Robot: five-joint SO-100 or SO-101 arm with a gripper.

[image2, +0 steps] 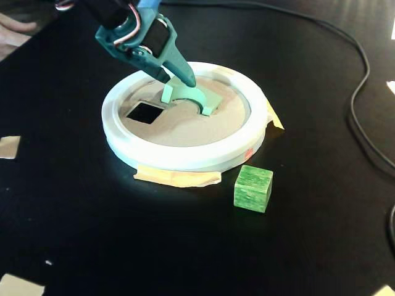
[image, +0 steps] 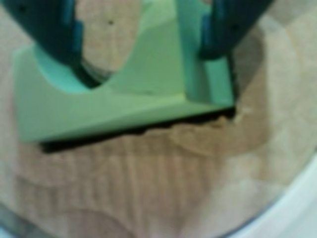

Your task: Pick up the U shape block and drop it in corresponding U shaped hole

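The mint-green U shape block (image: 124,109) sits tilted on the cardboard top of a round white-rimmed board (image2: 185,157), its lower edge over a dark slot (image: 99,140) that looks like the U shaped hole. In the fixed view the block (image2: 197,98) stands at the board's far middle. My teal gripper (image: 148,64) is directly above it with its jaws apart, one finger at the U's inner opening, the other at the block's outer side, and bare cardboard showing between them. In the fixed view the gripper (image2: 182,80) points down onto the block's top.
A square hole (image2: 145,112) is cut in the board left of the block. A green cube (image2: 253,188) lies on the black table in front of the board. Tape scraps (image2: 176,179) stick out from the rim. A black cable (image2: 364,123) runs along the right.
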